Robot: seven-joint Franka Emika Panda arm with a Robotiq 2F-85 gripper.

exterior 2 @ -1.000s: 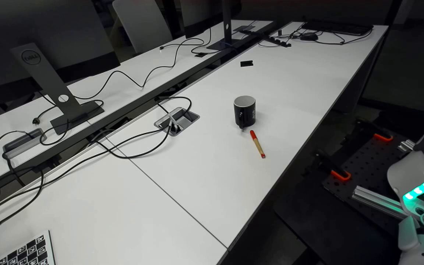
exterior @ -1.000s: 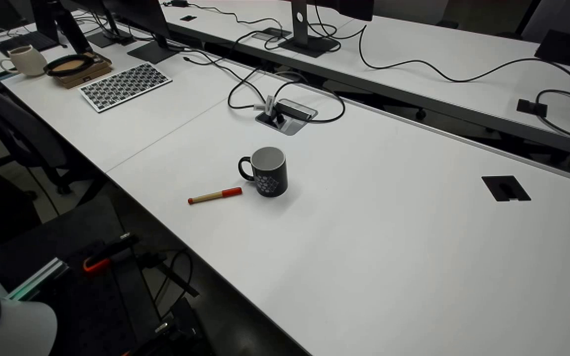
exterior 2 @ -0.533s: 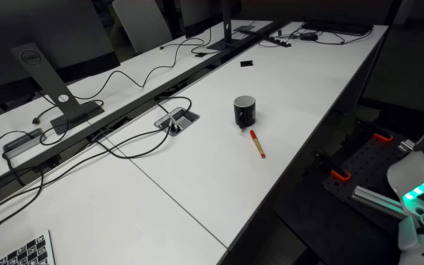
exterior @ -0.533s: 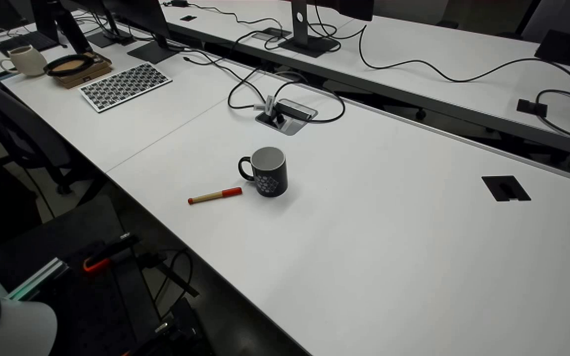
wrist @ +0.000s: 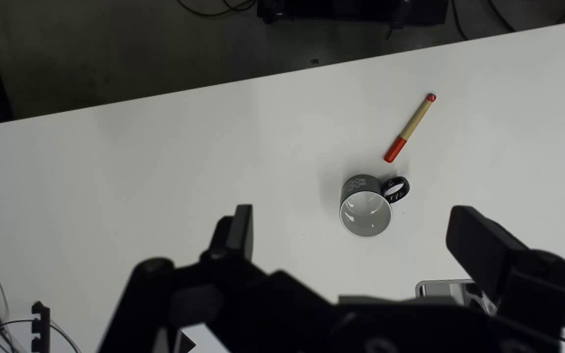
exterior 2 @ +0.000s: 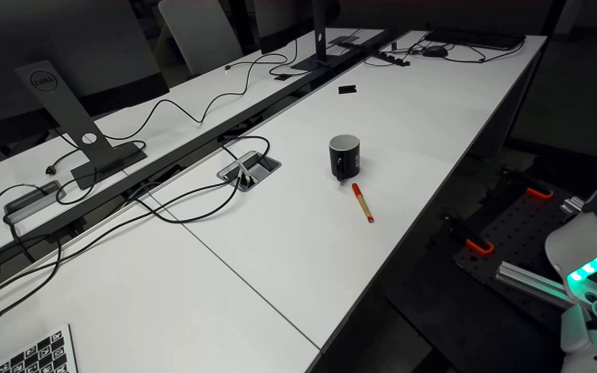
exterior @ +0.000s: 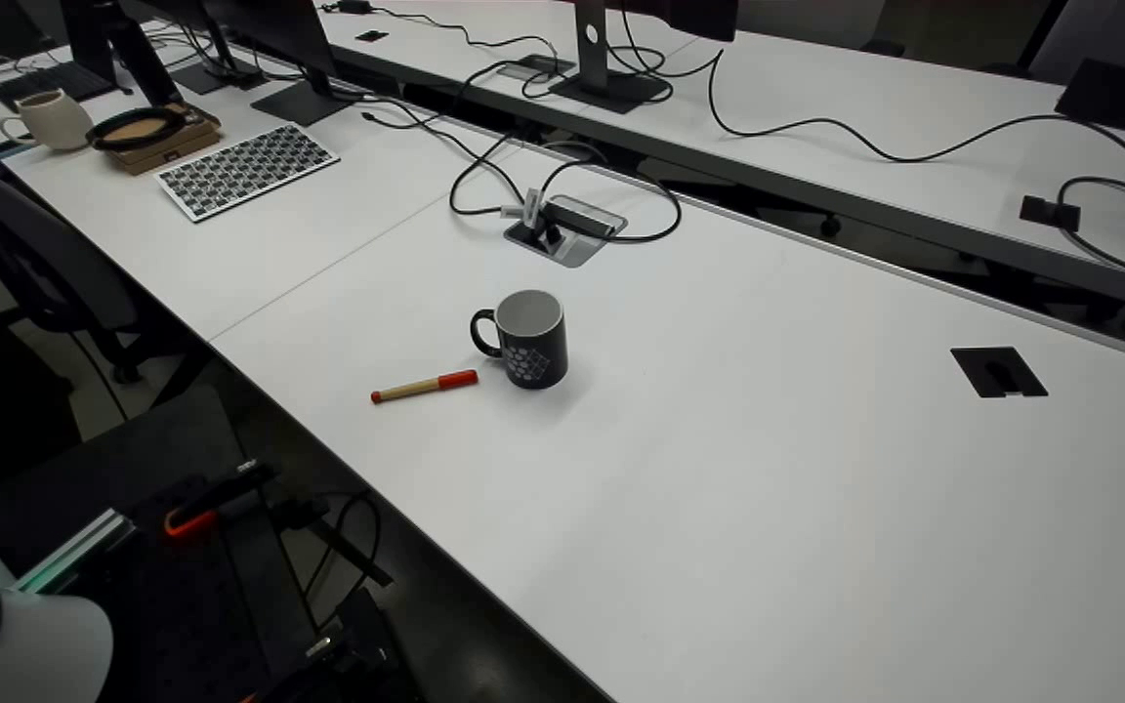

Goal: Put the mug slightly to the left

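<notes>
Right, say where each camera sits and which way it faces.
An exterior view: raised, facing diagonally across the desk, calibration board distant; arm at lower left.
An exterior view: raised, nearer that board, facing along the desk; arm's green lights at right.
Wrist view: above the desk, facing down; open claw along the bottom.
All three share the black mug and red-capped marker.

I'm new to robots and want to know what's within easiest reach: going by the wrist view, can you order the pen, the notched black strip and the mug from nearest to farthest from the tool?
1. Mug: seen between the sides of the open tool.
2. Pen: a little beyond, toward the picture's upper right.
3. Strip: far off, at the picture's lower left.
</notes>
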